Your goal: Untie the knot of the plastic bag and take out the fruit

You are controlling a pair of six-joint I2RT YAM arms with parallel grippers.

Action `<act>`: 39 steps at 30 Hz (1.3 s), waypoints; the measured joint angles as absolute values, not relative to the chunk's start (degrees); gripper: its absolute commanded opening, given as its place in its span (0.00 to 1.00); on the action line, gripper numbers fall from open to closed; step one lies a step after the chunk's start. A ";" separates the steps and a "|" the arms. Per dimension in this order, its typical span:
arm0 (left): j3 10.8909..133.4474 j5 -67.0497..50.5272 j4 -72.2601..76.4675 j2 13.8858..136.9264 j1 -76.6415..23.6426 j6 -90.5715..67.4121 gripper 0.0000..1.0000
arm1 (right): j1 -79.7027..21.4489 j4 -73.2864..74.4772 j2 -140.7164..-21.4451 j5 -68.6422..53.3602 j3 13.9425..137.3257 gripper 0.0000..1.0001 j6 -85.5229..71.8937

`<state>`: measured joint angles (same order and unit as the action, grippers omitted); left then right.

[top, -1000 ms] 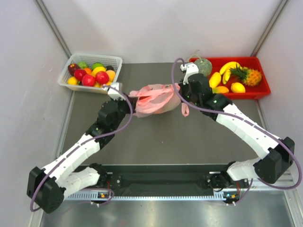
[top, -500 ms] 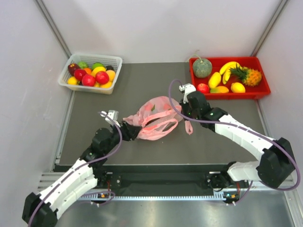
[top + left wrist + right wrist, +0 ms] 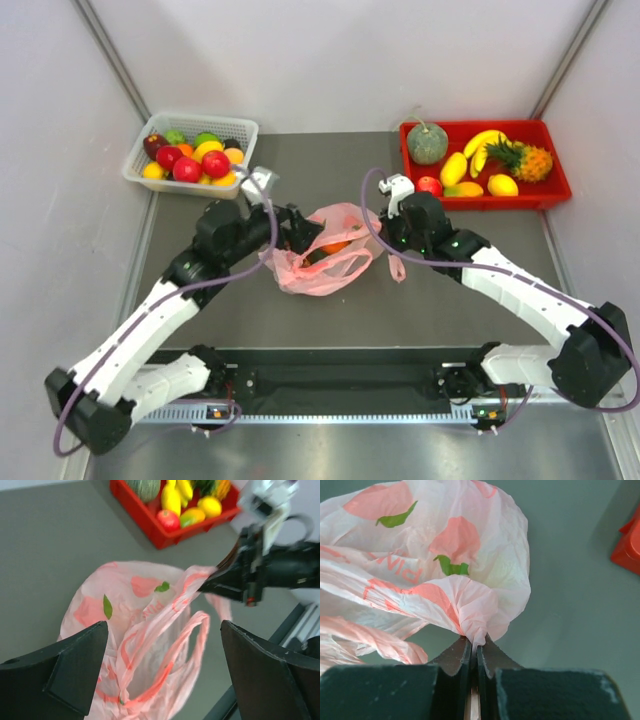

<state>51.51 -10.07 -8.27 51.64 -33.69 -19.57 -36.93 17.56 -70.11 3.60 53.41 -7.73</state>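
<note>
Only one readable bit: red printed letters (image 3: 406,573) on plastic bag (image 3: 485,535), right wrist view, sitting between pink fruit-shaped prints (image 3: 454,539) with green leaves; upside down to the camera, roughly "PIN"; remaining letters lost in a crease, full word not certain. Same bag in left wrist view (image 3: 90,610): red marks smeared by blur, unreadable; in top view (image 3: 345,215): print too small to make out. Nothing else legible in any view.
</note>
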 measured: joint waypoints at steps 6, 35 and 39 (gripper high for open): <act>56.66 -11.99 -13.96 65.98 -35.92 -11.66 0.99 | -36.91 17.39 -70.19 1.28 56.49 0.00 -6.04; 59.18 -10.39 -11.70 73.52 -38.02 0.58 0.88 | -36.93 17.30 -70.63 -5.72 57.54 0.00 -4.03; 61.49 -5.91 -12.51 77.28 -38.30 0.67 0.58 | -36.93 17.43 -70.63 -5.74 57.54 0.03 -4.03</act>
